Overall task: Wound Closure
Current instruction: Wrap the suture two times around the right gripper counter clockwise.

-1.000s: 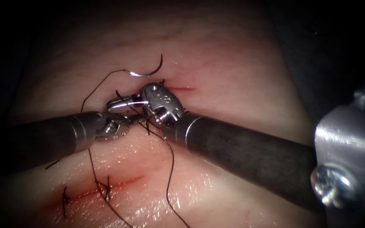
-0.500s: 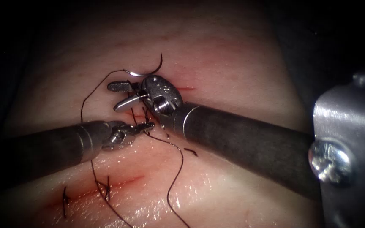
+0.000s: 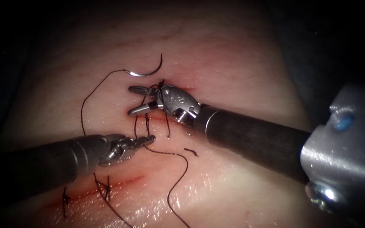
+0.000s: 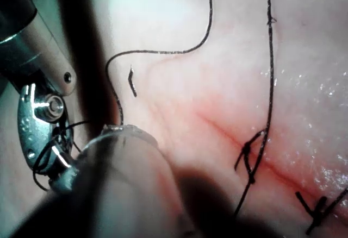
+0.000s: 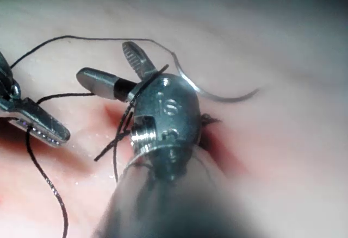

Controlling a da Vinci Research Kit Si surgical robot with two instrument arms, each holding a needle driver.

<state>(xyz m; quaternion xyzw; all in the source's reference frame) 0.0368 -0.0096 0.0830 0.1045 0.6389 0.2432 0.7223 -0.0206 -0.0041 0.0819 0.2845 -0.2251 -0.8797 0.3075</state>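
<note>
The curved needle (image 3: 148, 72) lies free on the tissue (image 3: 233, 55), just left of the cut's upper end; no tool holds it. Its thread (image 3: 82, 105) loops down the left side. My right tool (image 3: 132, 100) stands open beside a knot (image 3: 162, 84), with nothing between its jaws. In the right wrist view the right tool (image 5: 111, 67) is spread, with thread strands draped over its wrist and the needle (image 5: 225, 96) behind it. My left tool (image 3: 151, 138) is shut on the thread (image 3: 178, 155) at the cut (image 3: 127, 181).
A short cut piece of thread (image 3: 191, 151) lies on the tissue right of the left tool, also visible as the cut piece (image 4: 132, 81). Two tied stitches (image 3: 106, 185) (image 3: 64, 200) cross the lower cut. Red fluid (image 3: 182, 88) marks its upper end.
The right tool's jaws opened and it drew back to the right. The left tool moved down and right with its thread. A short cut piece of thread now lies on the tissue.
</note>
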